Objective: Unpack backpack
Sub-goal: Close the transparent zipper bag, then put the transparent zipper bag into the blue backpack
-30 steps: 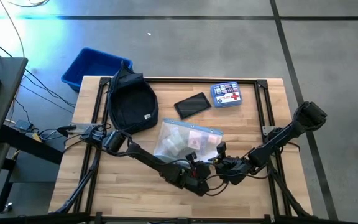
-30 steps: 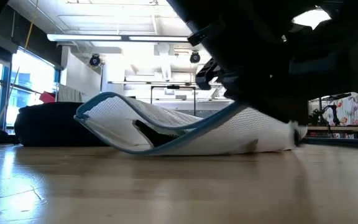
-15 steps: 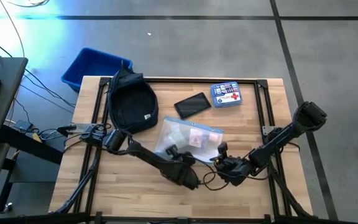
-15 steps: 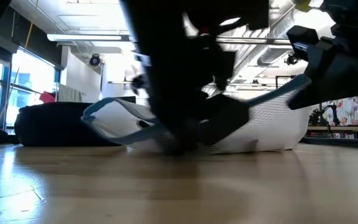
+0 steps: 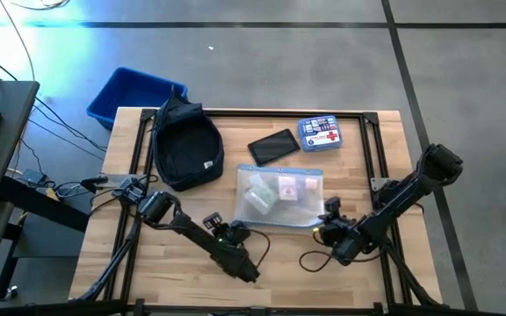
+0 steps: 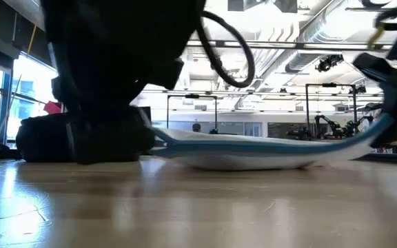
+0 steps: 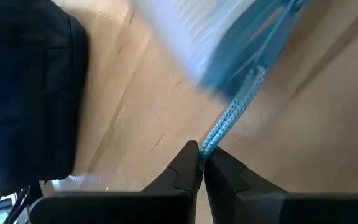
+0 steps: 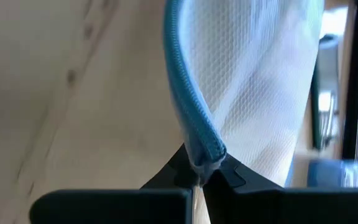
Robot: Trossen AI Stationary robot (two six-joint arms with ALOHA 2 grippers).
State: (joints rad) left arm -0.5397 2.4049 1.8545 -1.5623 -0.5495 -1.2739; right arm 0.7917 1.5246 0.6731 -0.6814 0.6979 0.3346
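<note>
I have both arms low over the front half of the wooden bench (image 5: 121,254). My left hand (image 7: 201,163) sits near the front, just off the near-left corner of the clear mesh pouch (image 5: 279,195), and from its wrist camera I see its fingers pressed together on a thin blue zipper cord (image 7: 229,118) that runs up to the pouch's blue-trimmed edge. My right hand (image 8: 202,174) is at the pouch's near-right corner, its fingers clamped on the blue piping of the pouch's rim, with the white mesh rising just behind them. In the low view the pouch lies nearly flat on the bench, its right end lifted a little where my right hand has it.

The backpack (image 5: 185,145) lies on the far-left part of the bench, dark navy, slumped, with its small white logo toward the pouch; it is apart from both hands. Right of it lies a flat black case (image 5: 272,147), and beyond that a blue first-aid box (image 5: 320,134) near the far edge. A blue plastic bin (image 5: 128,95) stands on the floor just off the far-left corner of the bench.
</note>
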